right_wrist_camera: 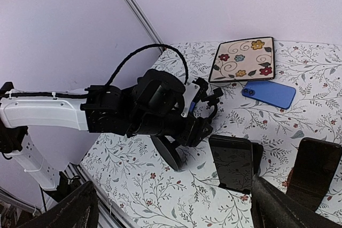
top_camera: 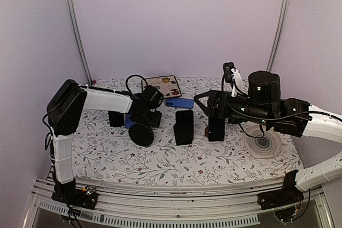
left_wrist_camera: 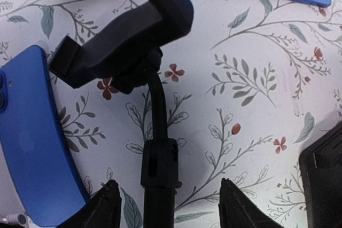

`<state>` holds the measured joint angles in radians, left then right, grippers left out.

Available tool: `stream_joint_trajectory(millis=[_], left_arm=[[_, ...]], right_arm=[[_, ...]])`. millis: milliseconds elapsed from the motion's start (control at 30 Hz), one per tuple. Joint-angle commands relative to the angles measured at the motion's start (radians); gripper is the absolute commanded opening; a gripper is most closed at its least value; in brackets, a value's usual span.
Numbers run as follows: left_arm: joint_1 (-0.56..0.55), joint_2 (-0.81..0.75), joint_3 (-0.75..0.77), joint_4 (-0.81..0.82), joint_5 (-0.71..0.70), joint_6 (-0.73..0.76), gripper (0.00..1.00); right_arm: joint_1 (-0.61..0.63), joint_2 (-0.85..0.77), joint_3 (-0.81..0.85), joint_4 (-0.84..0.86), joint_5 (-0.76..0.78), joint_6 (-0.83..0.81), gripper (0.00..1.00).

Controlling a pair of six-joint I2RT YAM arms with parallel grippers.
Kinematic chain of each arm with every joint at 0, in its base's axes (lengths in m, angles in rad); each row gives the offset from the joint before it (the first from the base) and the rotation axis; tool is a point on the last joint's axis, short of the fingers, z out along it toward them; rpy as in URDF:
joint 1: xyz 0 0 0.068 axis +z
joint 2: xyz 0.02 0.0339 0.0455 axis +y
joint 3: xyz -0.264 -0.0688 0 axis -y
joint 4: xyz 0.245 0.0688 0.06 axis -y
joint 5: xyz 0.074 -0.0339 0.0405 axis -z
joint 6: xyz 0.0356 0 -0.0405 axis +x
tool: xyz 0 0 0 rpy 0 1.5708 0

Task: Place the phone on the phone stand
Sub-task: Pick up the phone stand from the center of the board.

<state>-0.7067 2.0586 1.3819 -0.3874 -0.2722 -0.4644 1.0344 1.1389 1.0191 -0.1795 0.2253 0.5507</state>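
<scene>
Within the wide left claw (left_wrist_camera: 171, 202) lies the phone stand (left_wrist_camera: 128, 41) on its side; phone (left_wrist_camera: 32, 142) just beside.

A white tablecloth printed with grey-green sprigs and small red flowers (top_camera: 176, 166) spreads beneath the left gripper (left_wrist_camera: 168, 204) and the right gripper (right_wrist_camera: 176, 214). A square cream tile with painted flowers and a dark border (top_camera: 162, 85) lies flat beyond the left gripper, and well ahead of the right gripper. A round pale coaster with grey concentric rings (top_camera: 263, 143) lies behind the right gripper. Lilac wall panels (top_camera: 176, 20) and slanting metal rails (top_camera: 75, 25) stand farthest off.
</scene>
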Motion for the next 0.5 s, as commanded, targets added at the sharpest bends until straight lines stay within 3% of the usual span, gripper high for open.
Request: stream_joint_trajectory(millis=[0,333,467], left_arm=[[0.025,0.049,0.046,-0.019,0.021,0.028,0.63],[0.033,0.111,0.080,-0.031,0.020,0.052,0.48],[0.030,0.098,0.076,-0.031,0.003,0.051,0.31]], right_arm=[[-0.002,-0.012,-0.018,-0.001,0.000,0.007,0.99],[-0.003,-0.010,-0.016,-0.003,0.003,0.006,0.99],[-0.003,-0.006,-0.016,-0.002,0.002,0.005,0.99]])
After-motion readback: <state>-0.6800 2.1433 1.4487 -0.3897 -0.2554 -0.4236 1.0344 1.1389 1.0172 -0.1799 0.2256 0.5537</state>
